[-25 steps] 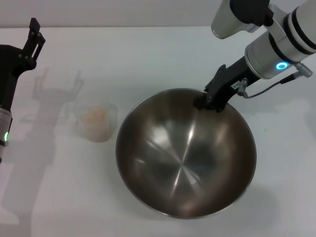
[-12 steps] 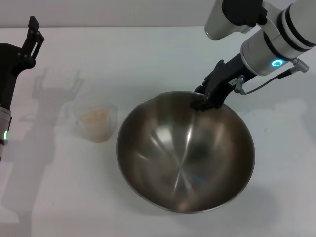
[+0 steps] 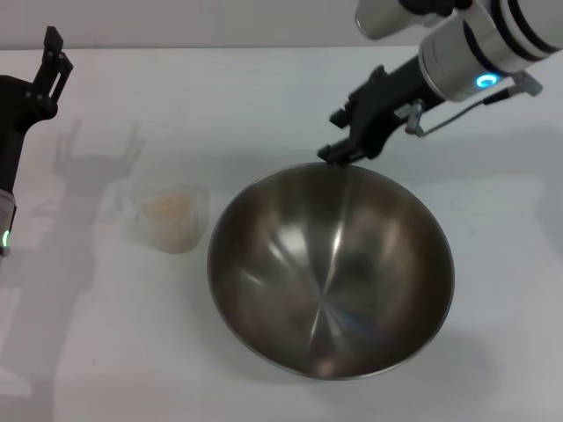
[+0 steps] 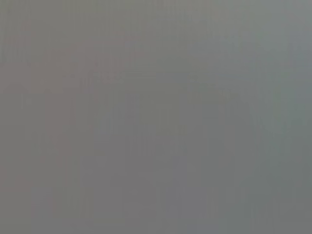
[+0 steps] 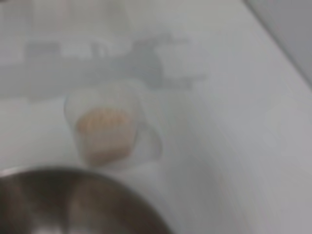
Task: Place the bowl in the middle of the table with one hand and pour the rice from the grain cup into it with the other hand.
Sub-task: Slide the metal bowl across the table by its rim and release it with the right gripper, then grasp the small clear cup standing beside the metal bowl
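The large steel bowl (image 3: 330,272) sits on the white table (image 3: 220,97), in its middle. My right gripper (image 3: 334,136) is open and hovers just above and behind the bowl's far rim, not touching it. The clear grain cup (image 3: 171,218) with beige rice (image 3: 167,207) stands upright just left of the bowl. The right wrist view shows the cup (image 5: 105,129) and the bowl's rim (image 5: 73,195). My left gripper (image 3: 54,51) is open, raised at the far left, well away from the cup. The left wrist view shows only plain grey.
The table's far edge (image 3: 220,47) runs along the top of the head view. My left arm's shadow (image 3: 97,149) lies on the table left of the cup.
My right gripper has let go of the bowl's far rim and lifted up and away from it. The bowl has settled flat. The left arm has shifted slightly left.
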Motion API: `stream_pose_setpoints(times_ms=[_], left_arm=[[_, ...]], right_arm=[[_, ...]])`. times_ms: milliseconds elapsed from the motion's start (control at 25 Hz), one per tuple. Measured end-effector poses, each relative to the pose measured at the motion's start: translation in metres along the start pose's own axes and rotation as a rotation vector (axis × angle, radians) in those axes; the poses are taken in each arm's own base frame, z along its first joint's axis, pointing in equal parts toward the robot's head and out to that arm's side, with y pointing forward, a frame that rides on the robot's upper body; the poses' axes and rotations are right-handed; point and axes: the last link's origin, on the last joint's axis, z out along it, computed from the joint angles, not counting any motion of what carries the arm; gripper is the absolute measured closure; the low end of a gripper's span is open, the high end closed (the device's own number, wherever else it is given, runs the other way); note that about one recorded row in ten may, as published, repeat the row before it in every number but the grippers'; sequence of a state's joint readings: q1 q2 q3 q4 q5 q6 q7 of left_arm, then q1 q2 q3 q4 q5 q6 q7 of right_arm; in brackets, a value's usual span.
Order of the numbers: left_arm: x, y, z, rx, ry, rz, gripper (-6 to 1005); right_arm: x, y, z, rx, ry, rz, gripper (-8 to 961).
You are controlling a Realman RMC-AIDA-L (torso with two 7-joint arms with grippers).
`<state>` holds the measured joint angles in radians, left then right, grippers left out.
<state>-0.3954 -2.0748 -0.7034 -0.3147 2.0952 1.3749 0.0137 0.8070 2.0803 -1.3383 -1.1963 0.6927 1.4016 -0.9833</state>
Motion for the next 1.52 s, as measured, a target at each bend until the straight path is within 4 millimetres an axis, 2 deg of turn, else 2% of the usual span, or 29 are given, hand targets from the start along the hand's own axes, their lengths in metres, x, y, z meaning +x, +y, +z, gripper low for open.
stream_pose_setpoints(times_ms=[40,120,280,320,360,400,480,520,560,680,720,760,800,840,920,960,1040,1080,1120,1160,1280,1320,1360,1400,1480,1520], left_arm=[[0.000,0.000,0.000,0.001,0.001,0.000,129],[0.000,-0.001,-0.001,0.003,0.001,0.001,128],[0.000,-0.003,-0.002,0.007,0.001,0.004,128],[0.000,-0.003,-0.002,0.007,0.001,0.004,128],[0.000,-0.003,-0.002,0.007,0.001,0.005,128],[0.000,-0.003,-0.003,0.008,0.000,0.005,128],[0.000,-0.003,-0.003,0.008,0.000,0.005,128],[0.000,-0.004,-0.003,0.009,-0.001,0.005,128],[0.000,-0.004,-0.004,0.009,-0.002,0.006,128],[0.000,-0.004,-0.004,0.010,-0.002,0.006,128],[0.000,-0.004,-0.004,0.010,-0.002,0.006,128],[-0.001,-0.004,-0.004,0.010,-0.002,0.006,129],[-0.001,-0.004,-0.004,0.010,-0.003,0.007,129],[-0.001,-0.004,-0.004,0.010,-0.004,0.007,129],[-0.001,-0.005,-0.005,0.012,-0.006,0.008,129],[-0.001,-0.005,-0.005,0.012,-0.006,0.008,129],[-0.001,-0.005,-0.005,0.012,-0.006,0.008,129],[-0.001,-0.005,-0.005,0.012,-0.006,0.008,129],[-0.002,-0.006,-0.008,0.017,-0.008,0.007,129],[-0.002,-0.006,-0.008,0.017,-0.008,0.007,129],[-0.002,-0.006,-0.010,0.020,-0.010,0.005,129],[-0.003,-0.007,-0.013,0.024,-0.013,0.002,129],[-0.003,-0.007,-0.013,0.024,-0.014,0.001,128],[-0.003,-0.007,-0.014,0.025,-0.017,-0.002,128],[-0.004,-0.007,-0.016,0.023,-0.021,-0.006,128],[-0.005,-0.008,-0.019,0.024,-0.027,-0.010,128]], right_arm=[[0.000,0.000,0.000,0.000,0.000,0.000,467],[-0.014,0.000,-0.010,0.035,-0.078,-0.024,444],[-0.022,-0.004,-0.016,0.102,-0.137,-0.045,442],[-0.025,-0.007,-0.018,0.184,-0.188,-0.058,442],[-0.025,-0.007,-0.018,0.184,-0.188,-0.058,442],[-0.025,-0.008,-0.021,0.285,-0.245,-0.080,443],[-0.025,-0.008,-0.023,0.340,-0.273,-0.096,444],[-0.023,-0.007,-0.024,0.454,-0.314,-0.141,444],[-0.023,-0.007,-0.024,0.454,-0.314,-0.141,444],[-0.017,-0.003,-0.022,0.633,-0.366,-0.212,442],[-0.011,0.002,-0.019,0.765,-0.426,-0.252,442],[-0.011,0.002,-0.019,0.765,-0.426,-0.252,443],[-0.003,0.009,-0.016,0.895,-0.497,-0.280,443],[-0.003,0.009,-0.016,0.895,-0.497,-0.280,444],[0.017,0.021,-0.007,1.073,-0.633,-0.285,446],[0.017,0.021,-0.007,1.073,-0.633,-0.285,446],[0.034,0.028,-0.006,1.177,-0.776,-0.238,447],[0.045,0.030,-0.003,1.192,-0.827,-0.202,446],[0.065,0.031,-0.006,1.204,-0.964,-0.096,446],[0.065,0.031,-0.006,1.204,-0.964,-0.096,445],[0.100,0.029,-0.010,1.140,-1.125,0.100,444],[0.122,0.026,-0.008,1.075,-1.163,0.229,444],[0.122,0.026,-0.008,1.075,-1.163,0.229,443],[0.142,0.023,-0.005,1.037,-1.154,0.331,443],[0.150,0.021,-0.003,1.022,-1.149,0.372,442],[0.168,0.019,-0.001,0.997,-1.125,0.456,442]])
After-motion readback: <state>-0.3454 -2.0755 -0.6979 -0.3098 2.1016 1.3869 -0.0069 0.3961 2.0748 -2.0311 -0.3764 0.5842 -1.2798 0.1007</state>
